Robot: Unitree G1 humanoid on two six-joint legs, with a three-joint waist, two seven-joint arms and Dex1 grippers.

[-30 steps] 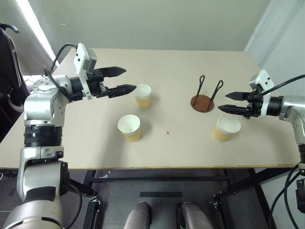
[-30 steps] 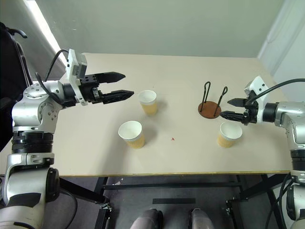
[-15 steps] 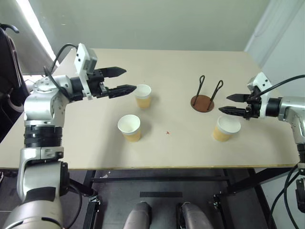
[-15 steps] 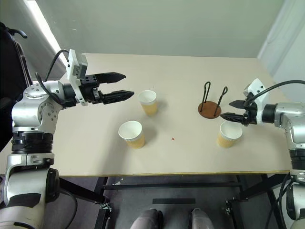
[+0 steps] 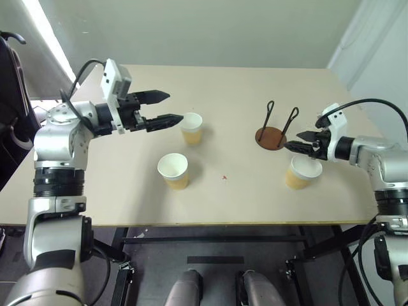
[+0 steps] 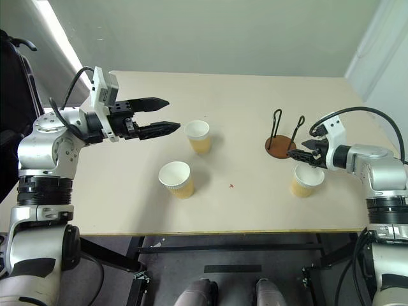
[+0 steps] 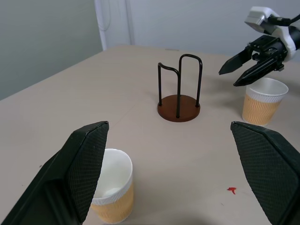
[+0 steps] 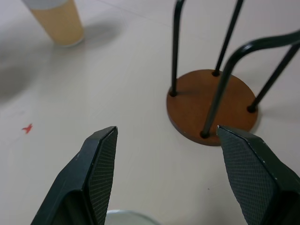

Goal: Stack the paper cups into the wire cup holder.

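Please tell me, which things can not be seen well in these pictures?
- Right cup, right wrist view: cut off by the bottom edge between the right gripper fingers; a rim sliver shows.
- Far cup, same view: top cut off by the edge.
- Cup, left wrist view: partly behind a left gripper finger.

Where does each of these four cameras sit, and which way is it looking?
Left eye and right eye views: on the head, looking down over the table, both arms, three paper cups and the wire cup holder.
Left wrist view: along the open left gripper toward the holder, two cups and the right gripper.
Right wrist view: between the open right gripper's fingers, above a cup rim, facing the holder.
All views share the holder.
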